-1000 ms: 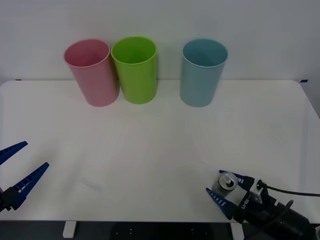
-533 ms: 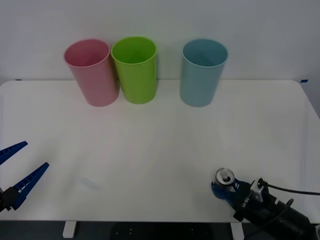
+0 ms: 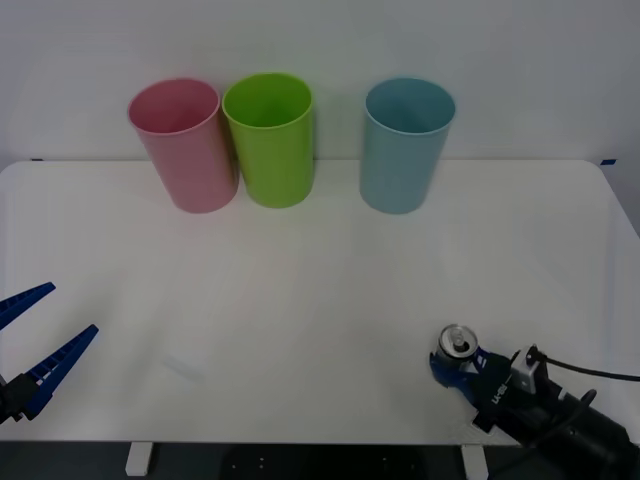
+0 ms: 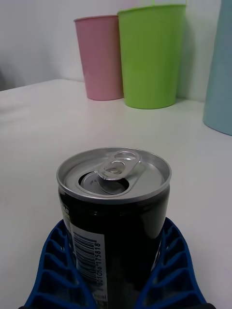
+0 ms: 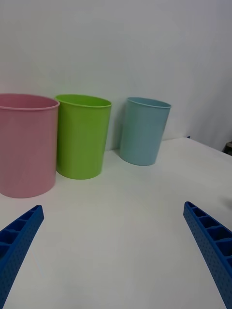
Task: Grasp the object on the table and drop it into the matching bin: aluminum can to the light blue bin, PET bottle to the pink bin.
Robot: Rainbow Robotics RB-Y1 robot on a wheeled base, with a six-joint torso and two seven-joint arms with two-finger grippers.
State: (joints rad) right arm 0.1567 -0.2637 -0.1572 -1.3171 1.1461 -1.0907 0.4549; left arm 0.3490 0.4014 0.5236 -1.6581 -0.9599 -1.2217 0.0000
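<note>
Aluminum can (image 4: 114, 212), one, in right gripper (image 3: 458, 366); three bins

can: you had the aluminum can (image 3: 457, 343) upright, tab top up, dark side, near table (image 3: 300, 300) front-right edge | bins: light blue bin (image 3: 405, 145) and pink bin (image 3: 183, 143) stood upright at the back

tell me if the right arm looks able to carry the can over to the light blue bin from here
Probably yes. The right gripper has its fingers shut on the aluminum can at the table's near edge, and bare tabletop lies between it and the light blue bin, whose open rim faces up.
</note>
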